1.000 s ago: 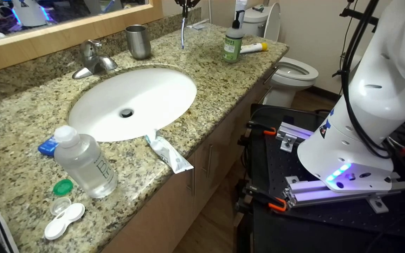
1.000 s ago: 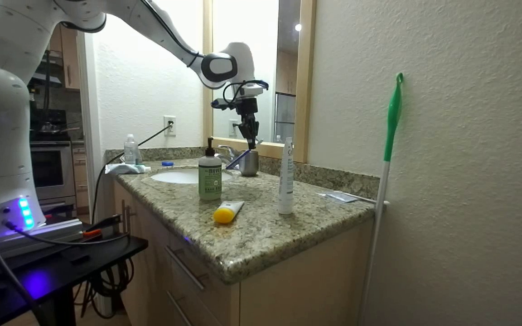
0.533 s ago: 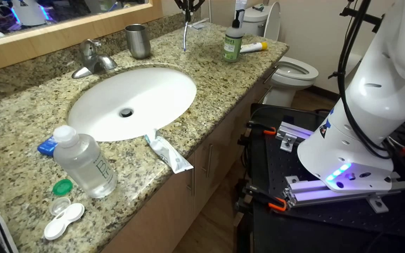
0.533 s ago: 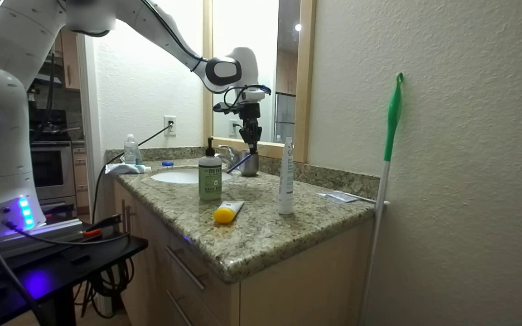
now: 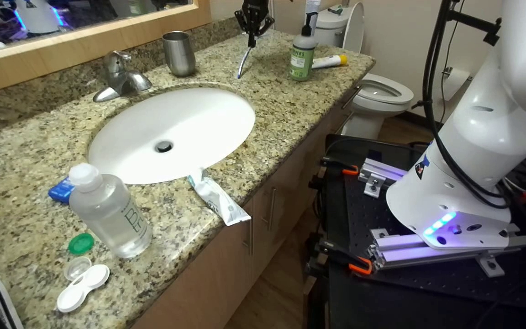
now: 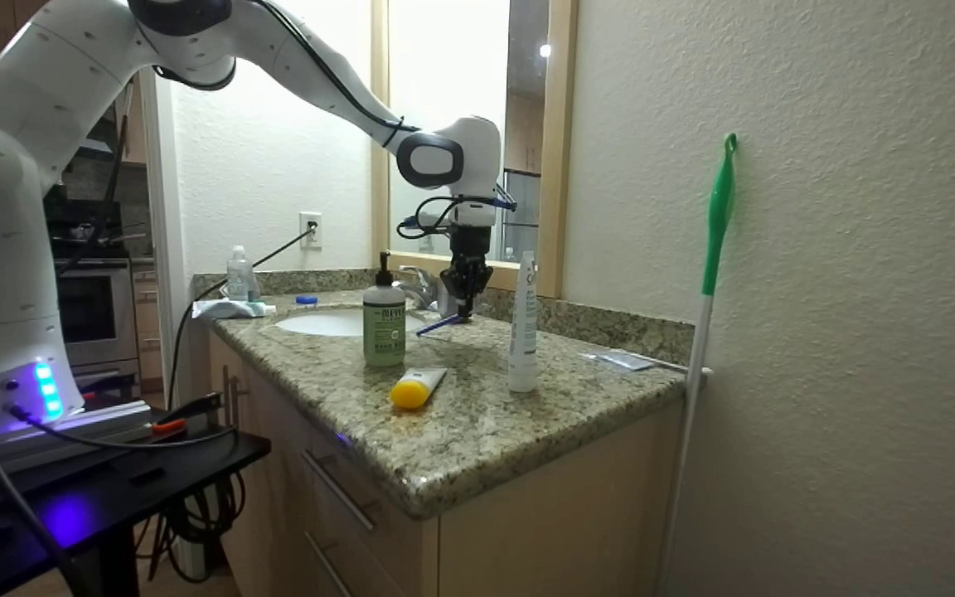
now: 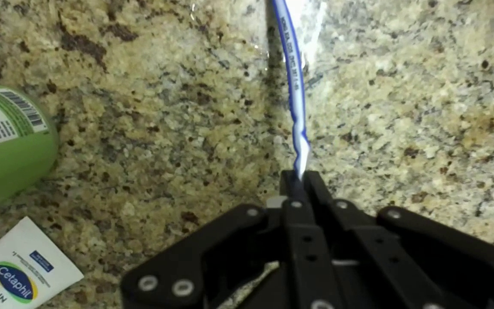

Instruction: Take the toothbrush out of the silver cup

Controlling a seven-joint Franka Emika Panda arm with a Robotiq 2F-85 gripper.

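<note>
The silver cup [image 5: 180, 54] stands upright and apart on the counter behind the sink; in an exterior view it is partly hidden behind my gripper [image 6: 446, 305]. My gripper [image 5: 251, 44] is right of the cup, low over the counter, shut on the toothbrush [image 5: 244, 63]. The brush is slender, white and blue, tilted down toward the sink side [image 6: 438, 325]. In the wrist view its printed handle [image 7: 295, 73] runs up from between the fingertips [image 7: 300, 178]. Its far end is outside that view. I cannot tell whether it touches the counter.
A green soap bottle [image 5: 302, 57] and a yellow-capped tube [image 6: 418, 390] lie near my gripper, with an upright white tube [image 6: 523, 332]. The faucet [image 5: 122, 77] and sink [image 5: 213, 132] are to the cup's other side. A toothpaste tube [image 5: 219, 198] lies at the front edge.
My gripper has come down toward the counter and moved away from the wall, carrying the toothbrush. The brush now lies flatter and lower. The cup has not moved.
</note>
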